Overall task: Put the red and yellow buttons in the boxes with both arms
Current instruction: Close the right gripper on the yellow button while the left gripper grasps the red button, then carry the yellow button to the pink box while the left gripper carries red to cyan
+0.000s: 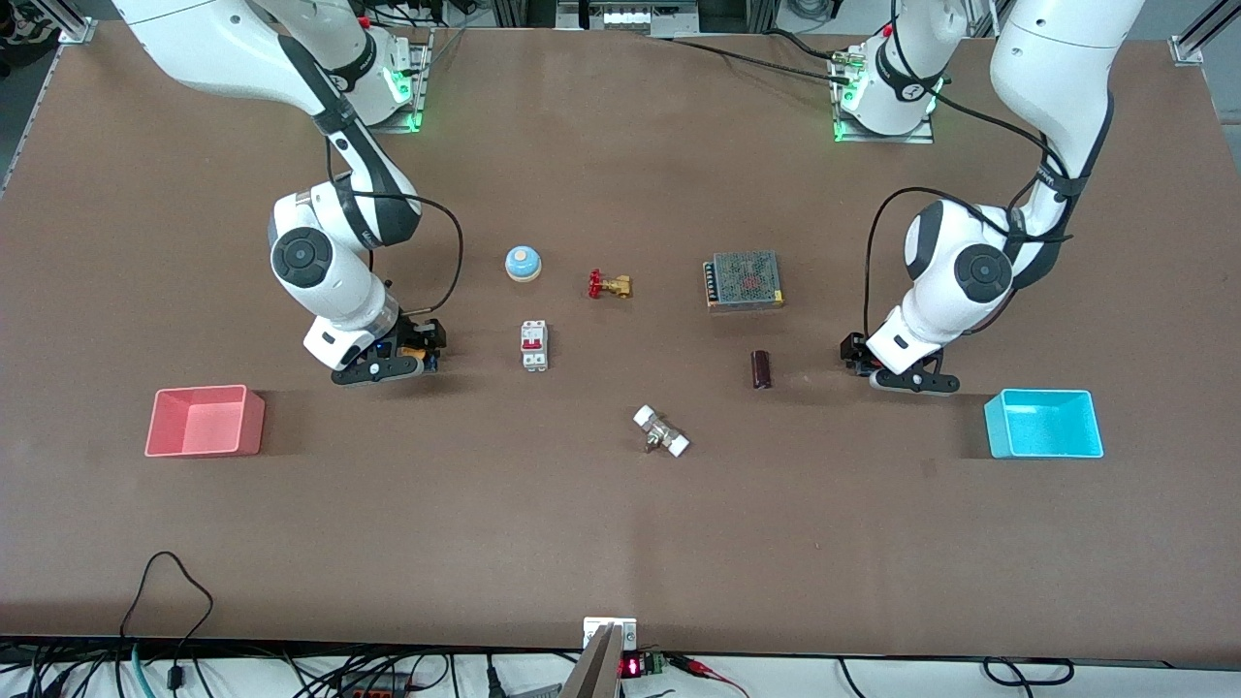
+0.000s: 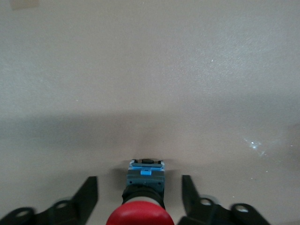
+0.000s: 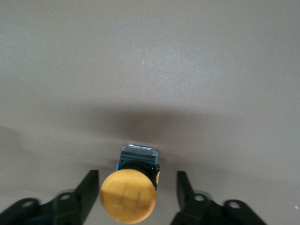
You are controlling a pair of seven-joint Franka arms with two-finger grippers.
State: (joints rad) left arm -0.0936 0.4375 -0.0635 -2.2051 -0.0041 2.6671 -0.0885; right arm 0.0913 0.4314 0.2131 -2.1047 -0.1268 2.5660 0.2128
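The left claw (image 1: pixel 911 380) is down low at the brown surface (image 1: pixel 620 543), near the blue box (image 1: pixel 1043 424). Its two fingers (image 2: pixel 86 194) are apart, and the red button (image 2: pixel 143 206) sits between them with a gap on each side. In the left wrist view the button shows a round red cap and a dark base with a blue part, and it rests on the surface.

The right claw (image 1: pixel 388 364) is down low too, near the pink box (image 1: pixel 205 421). Its fingers (image 3: pixel 86 192) are apart as well, and the yellow button (image 3: pixel 131 190) sits between them without touching. The right wrist view shows its round yellow cap on a dark base.

The pink box stands at the right arm's end of the surface, and the blue box stands at the left arm's end. Both boxes look bare inside.

In the middle lie other things: a blue bell (image 1: pixel 523 262), a red and brass valve (image 1: pixel 610 285), a white switch (image 1: pixel 534 345), a grey metal box with holes (image 1: pixel 744 279), a small dark tube (image 1: pixel 762 369), and a white and silver part (image 1: pixel 661 431), which lies nearest to the front camera.
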